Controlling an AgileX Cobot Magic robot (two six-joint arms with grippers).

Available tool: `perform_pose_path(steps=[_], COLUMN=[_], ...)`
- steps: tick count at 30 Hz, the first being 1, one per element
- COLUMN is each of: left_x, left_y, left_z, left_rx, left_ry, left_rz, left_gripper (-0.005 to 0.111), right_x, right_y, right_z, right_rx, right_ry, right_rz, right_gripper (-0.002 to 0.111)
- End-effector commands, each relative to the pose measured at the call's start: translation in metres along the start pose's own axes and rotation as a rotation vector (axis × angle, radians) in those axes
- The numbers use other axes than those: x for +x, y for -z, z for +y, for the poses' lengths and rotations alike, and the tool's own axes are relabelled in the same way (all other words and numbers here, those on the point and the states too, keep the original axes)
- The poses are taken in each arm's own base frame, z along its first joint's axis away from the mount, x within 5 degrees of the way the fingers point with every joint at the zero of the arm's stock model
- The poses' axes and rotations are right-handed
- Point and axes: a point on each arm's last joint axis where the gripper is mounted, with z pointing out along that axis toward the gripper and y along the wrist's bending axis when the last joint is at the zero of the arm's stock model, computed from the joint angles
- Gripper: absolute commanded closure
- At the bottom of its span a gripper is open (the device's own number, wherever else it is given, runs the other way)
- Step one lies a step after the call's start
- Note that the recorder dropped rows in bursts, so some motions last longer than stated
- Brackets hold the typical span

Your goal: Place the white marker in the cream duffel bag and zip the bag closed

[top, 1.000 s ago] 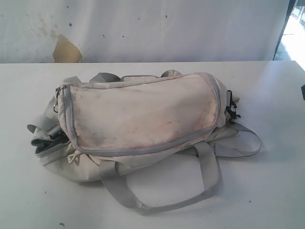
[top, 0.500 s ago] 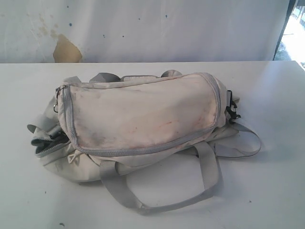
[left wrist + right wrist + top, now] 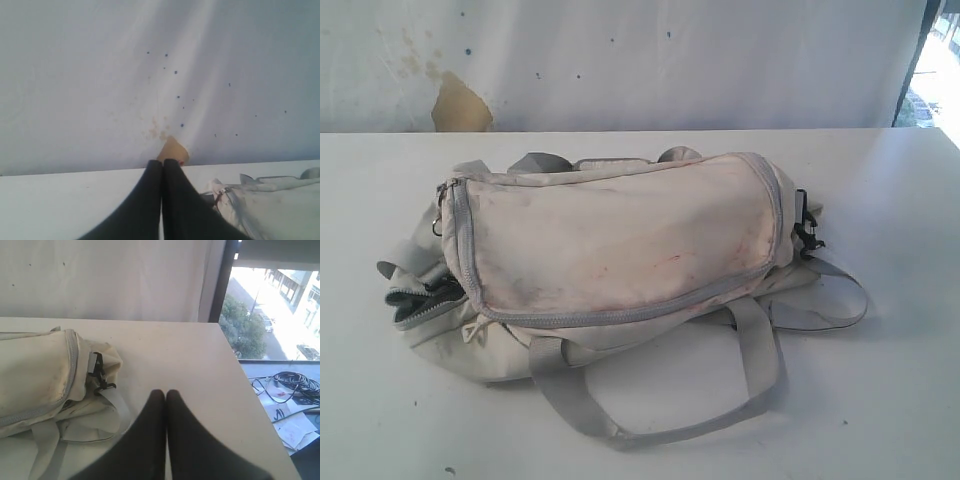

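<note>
The cream duffel bag (image 3: 620,240) lies on its side across the middle of the exterior frame, its long axis running left to right and its stained flat panel facing up. A grey zipper (image 3: 620,312) traces that panel's edge and looks closed along the lower run. At the bag's left end a second zipper gapes, showing a grey-lined opening (image 3: 420,298). A grey webbing handle (image 3: 650,425) loops out toward the lower centre and lies flat on the tabletop (image 3: 880,400). A black clip (image 3: 807,235) hangs at the bag's right end, with a strap (image 3: 840,300) trailing just below it.

Bare tabletop surrounds the bag. The widest free stretch is in the right third of the frame, with narrower bands along the left side and the bottom. The tabletop's far edge meets a white backdrop (image 3: 670,60) bearing a tan patch (image 3: 458,105) at upper left.

The left pincer (image 3: 162,165) is closed and empty, its black fingers pressed together, apart from the bag's end (image 3: 270,205) beside it. The right pincer (image 3: 161,395) is likewise closed on nothing, over bare tabletop between the bag's clip end (image 3: 35,370) and the tabletop's side edge (image 3: 250,390). Beyond that edge lie a window (image 3: 270,305) and coiled cables (image 3: 295,382).
</note>
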Motion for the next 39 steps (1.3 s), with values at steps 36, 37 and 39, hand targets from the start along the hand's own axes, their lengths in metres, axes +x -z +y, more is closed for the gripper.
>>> perform_pose_path(steps=[36,37,39], left_x=[0.114,0.121,0.120], left_y=[-0.049,-0.049,-0.049], left_z=[-0.007,-0.008,-0.008], left_rx=[0.030,0.043,0.042], left_ry=[0.040,0.012,0.007], left_rz=[-0.111,-0.034,-0.040], left_gripper=[0.107,0.107,0.107], right_x=[0.101,0.101,0.101], right_y=[-0.061,-0.061,-0.061], right_z=[0.019,0.019,0.019], right_rx=[-0.067,-0.067,-0.067], right_ry=[0.018,0.018,0.013], right_rz=[-0.317,-0.317,-0.317], right_gripper=[0.108,0.108,0.108])
